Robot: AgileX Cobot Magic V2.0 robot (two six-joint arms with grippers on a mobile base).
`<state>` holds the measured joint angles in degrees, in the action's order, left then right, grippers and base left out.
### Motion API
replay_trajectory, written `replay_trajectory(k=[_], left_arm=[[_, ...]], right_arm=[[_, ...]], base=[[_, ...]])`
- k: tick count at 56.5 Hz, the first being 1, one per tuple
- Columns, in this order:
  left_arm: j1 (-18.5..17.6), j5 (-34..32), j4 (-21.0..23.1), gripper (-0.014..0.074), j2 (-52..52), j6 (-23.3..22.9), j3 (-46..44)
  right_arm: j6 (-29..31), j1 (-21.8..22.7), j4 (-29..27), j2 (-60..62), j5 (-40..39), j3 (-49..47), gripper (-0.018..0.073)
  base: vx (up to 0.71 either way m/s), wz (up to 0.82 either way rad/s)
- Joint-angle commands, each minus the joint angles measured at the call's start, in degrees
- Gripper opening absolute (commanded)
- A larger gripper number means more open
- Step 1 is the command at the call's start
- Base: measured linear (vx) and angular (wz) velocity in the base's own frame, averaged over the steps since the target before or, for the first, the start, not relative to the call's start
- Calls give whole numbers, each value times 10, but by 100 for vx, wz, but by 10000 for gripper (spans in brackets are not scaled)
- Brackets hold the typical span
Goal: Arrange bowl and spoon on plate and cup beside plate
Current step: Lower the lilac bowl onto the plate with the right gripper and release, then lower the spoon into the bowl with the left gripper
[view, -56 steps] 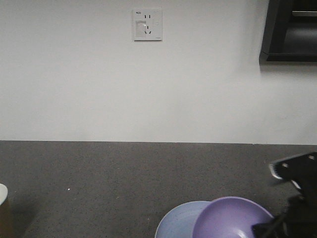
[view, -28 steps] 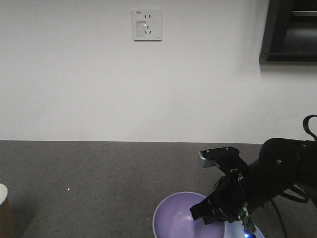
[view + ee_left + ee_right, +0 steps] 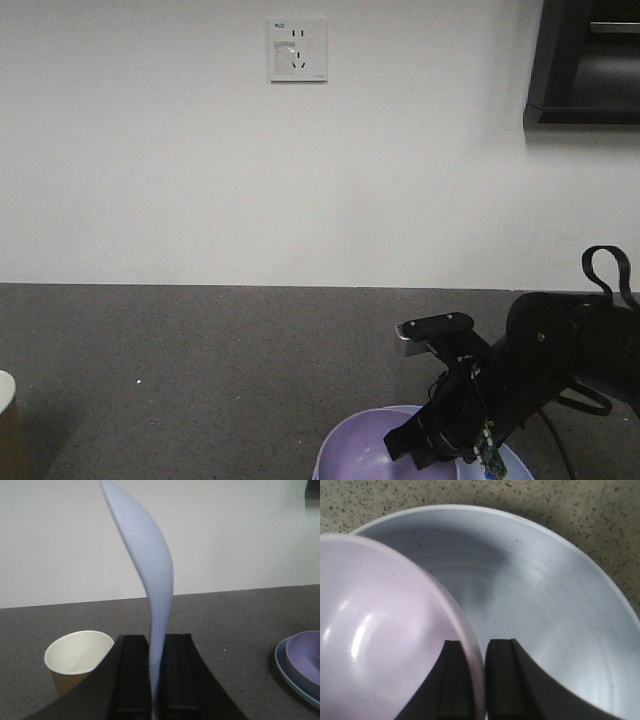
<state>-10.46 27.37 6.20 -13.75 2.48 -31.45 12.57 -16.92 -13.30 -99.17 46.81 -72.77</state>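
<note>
A lavender bowl (image 3: 385,640) fills the lower left of the right wrist view. Its rim is pinched between the two black fingers of the right gripper (image 3: 475,680), one finger inside the wall and one outside, with only a narrow gap between them. Holding it by the rim leaves the underside free, so it can be set down flat.

Under and behind the bowl lies the pale blue plate (image 3: 545,610), which takes up most of that frame. The bowl sits over the plate's left part, not centred. Whether its base touches the plate cannot be told here.

In the left wrist view, the pale blue spoon (image 3: 150,570) stands upright through the centre of the frame, seen edge-on. Its lower end is clamped in the left gripper (image 3: 156,675), which is closed tight on it. The spoon is held clear of the surface — probably waiting for the bowl to be settled first.

At the lower left of that view a paper cup (image 3: 77,652) stands upright, mouth up, on the dark speckled counter (image 3: 240,615), well apart from the plate at the lower right edge.

In the front view, a white wall with a socket (image 3: 297,50) at the upper centre rises behind the counter.
</note>
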Motion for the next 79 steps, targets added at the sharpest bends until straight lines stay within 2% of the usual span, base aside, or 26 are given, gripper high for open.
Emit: replay_trajectory(k=[1,4,9,14,19,26,33,40,41,45,47,60,64,68,74,79], left_arm=[[-2,-43,3,3,-7,0,-15],[-2,-43,3,3,-7,0,-15],[-2,-43,4,3,-7,0,-15],[-2,-43,4,3,-7,0,-15],[-2,-43,4,3,-7,0,-15],[-2,-36,4,3,-7,0,-15],[-2,-24,4,3,-7,0,-15],[-2,3,4,3,-7,0,-15],[-2,10,4,3,-7,0,-15],[-2,30,4,3,-7,0,-15],[-2,42,4,3,-7,0,-15],[-2,78,4,3,-14,0,-18],[-2,110,2,3,-40,6,-34],[-2,150,2,3,-90,39,-64],[-4,200,10,3,-199,112,-138],[-15,216,14,3,-279,131,-208]], right_arm=[[7,1,0,25,-15,-20,349],[7,1,2,25,-18,-20,445],[7,1,8,28,-18,-22,549],[7,1,37,40,-19,-24,650],[5,1,71,65,-13,-35,692],[-6,1,107,117,-1,-47,684],[-25,1,112,183,7,-45,605],[-26,1,109,257,57,-45,383],[-25,1,109,276,71,-45,305],[-25,1,109,322,81,-29,137],[-24,1,109,356,66,-9,-15],[-24,1,104,539,-54,201,-12],[-24,1,104,602,-81,268,-11],[-24,1,104,659,-96,322,-11],[-24,1,106,727,-104,400,-9],[-24,1,106,775,-104,447,-8]], base=[[0,0],[0,0],[0,0],[0,0],[0,0],[0,0],[0,0],[0,0],[0,0],[0,0],[0,0],[0,0],[0,0],[0,0],[0,0],[0,0]])
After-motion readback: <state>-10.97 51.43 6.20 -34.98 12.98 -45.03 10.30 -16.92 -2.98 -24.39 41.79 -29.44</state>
